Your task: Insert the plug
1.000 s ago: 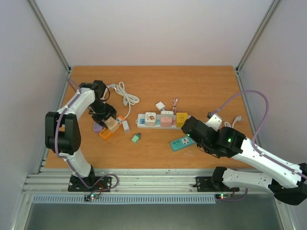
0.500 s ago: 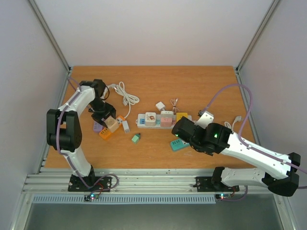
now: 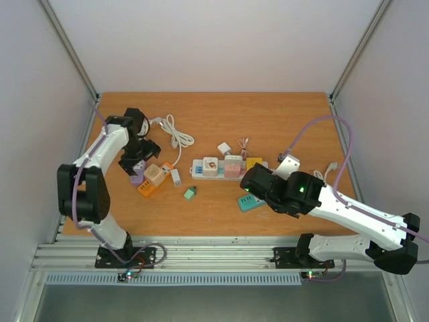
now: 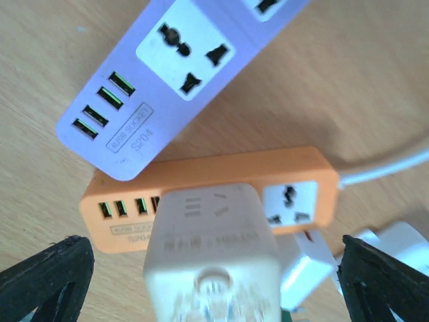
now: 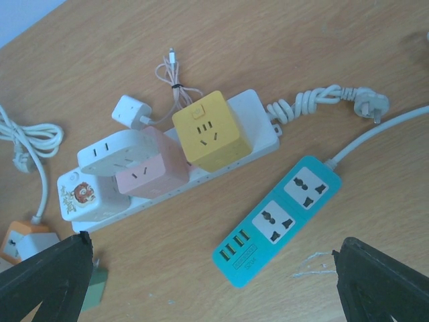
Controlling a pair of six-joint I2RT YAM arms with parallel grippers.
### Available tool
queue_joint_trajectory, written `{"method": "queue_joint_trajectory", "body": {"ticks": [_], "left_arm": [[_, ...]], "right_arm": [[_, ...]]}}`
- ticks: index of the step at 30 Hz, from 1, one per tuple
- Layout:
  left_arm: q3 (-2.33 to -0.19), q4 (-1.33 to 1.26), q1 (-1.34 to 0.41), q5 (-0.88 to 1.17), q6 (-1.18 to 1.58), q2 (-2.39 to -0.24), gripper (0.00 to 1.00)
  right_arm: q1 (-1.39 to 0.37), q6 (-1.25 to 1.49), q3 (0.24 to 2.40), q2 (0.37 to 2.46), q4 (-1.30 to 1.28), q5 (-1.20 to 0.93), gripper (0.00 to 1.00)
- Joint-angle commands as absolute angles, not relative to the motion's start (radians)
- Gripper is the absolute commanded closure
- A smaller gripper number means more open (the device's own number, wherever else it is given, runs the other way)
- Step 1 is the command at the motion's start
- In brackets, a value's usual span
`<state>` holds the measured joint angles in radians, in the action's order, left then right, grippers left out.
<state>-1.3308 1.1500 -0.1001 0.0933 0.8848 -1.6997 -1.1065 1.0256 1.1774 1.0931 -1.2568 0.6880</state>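
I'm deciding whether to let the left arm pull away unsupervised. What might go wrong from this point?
1. The open left gripper is just clear of the cream cube-shaped adapter on the orange power strip; a skewed retreat might let a finger clip the cube and tilt it.
2. The lavender power strip lies right beside the orange one, so any nudge could shift both.
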Motion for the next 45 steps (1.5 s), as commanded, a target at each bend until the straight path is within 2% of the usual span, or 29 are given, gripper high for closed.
{"method": "queue_joint_trajectory", "body": {"ticks": [1,7,9,15,29,34,41,45], "left_arm": [[-1.315,1.089,-0.098,0.080,0.792,-1.558,0.01],[-1.137,0.894,-0.098,0.162,0.670,-1.382,0.01],[-1.050,0.820,-0.098,0.214,0.651,-1.333,0.05],[-0.944,0.725,-0.097,0.216,0.681,-1.297,0.31],[-0.830,0.666,-0.095,0.238,0.714,-1.326,0.70],[-0.770,0.641,-0.098,0.297,0.736,-1.319,0.71],[-0.753,0.712,-0.138,0.176,0.727,-1.312,0.74],[-0.756,0.715,-0.166,0.152,0.727,-1.292,0.73]], "right_arm": [[-1.115,0.973,1.206,1.097,-1.270,0.736,0.01],[-1.115,0.601,1.184,1.131,-1.046,0.628,0.01],[-1.115,0.529,1.171,1.146,-0.976,0.574,0.02],[-1.115,0.483,1.158,1.215,-0.874,0.467,0.02],[-1.115,0.476,1.143,1.281,-0.810,0.379,0.04],[-1.115,0.473,1.131,1.293,-0.785,0.365,0.04],[-1.115,0.417,1.126,1.363,-0.690,0.285,0.05],[-1.111,0.320,1.162,1.457,-0.591,0.156,0.07]]}}
